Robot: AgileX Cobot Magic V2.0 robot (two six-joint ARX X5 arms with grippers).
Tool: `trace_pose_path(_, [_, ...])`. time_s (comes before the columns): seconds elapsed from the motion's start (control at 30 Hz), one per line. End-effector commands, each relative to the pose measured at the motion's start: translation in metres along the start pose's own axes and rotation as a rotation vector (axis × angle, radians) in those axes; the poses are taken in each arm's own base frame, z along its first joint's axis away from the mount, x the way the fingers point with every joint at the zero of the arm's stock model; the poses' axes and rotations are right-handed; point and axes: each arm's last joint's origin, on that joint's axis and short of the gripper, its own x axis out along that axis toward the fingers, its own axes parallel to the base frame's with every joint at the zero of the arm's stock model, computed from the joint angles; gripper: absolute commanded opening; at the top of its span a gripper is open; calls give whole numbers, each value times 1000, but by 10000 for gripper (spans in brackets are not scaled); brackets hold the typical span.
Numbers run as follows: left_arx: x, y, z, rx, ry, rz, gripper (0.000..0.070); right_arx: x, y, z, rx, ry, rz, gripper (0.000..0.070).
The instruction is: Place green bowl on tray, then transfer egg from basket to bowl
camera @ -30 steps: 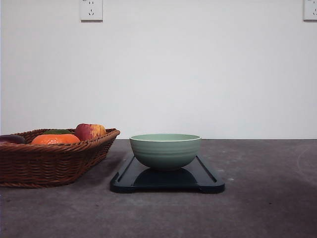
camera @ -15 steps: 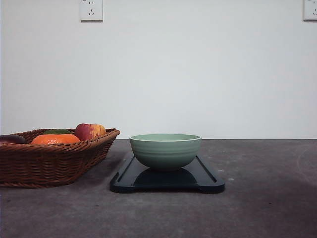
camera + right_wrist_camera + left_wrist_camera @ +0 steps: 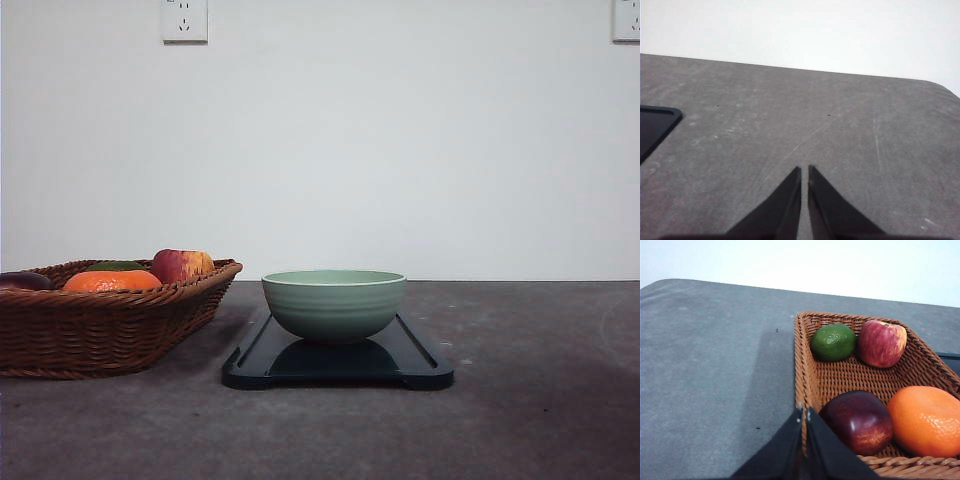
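Green bowl (image 3: pixel 334 303) already sits on the tray (image 3: pixel 420 365), both grippers' jaws clenched empty, left gripper (image 3: pixel 804 412) at basket (image 3: pixel 850 380) rim; no egg visible among the fruit, so open wide and locate it before descending.

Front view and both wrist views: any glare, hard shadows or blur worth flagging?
Front view: sharp, even light, the green bowl mirrored in the glossy tray. Left wrist view: a soft shadow on the table beside the basket, a small highlight on the dark red fruit. Right wrist view: flat light, no glare.
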Motion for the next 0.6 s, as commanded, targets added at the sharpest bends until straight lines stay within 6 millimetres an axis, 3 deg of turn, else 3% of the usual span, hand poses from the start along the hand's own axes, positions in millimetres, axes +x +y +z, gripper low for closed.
trace_pose_path(0.0, [2,1,-7,5,26,6,0,0,0,-1,17,-3,-2,17])
trace_pose_path(0.57, [2,1,-7,5,26,6,0,0,0,-1,17,-3,-2,17])
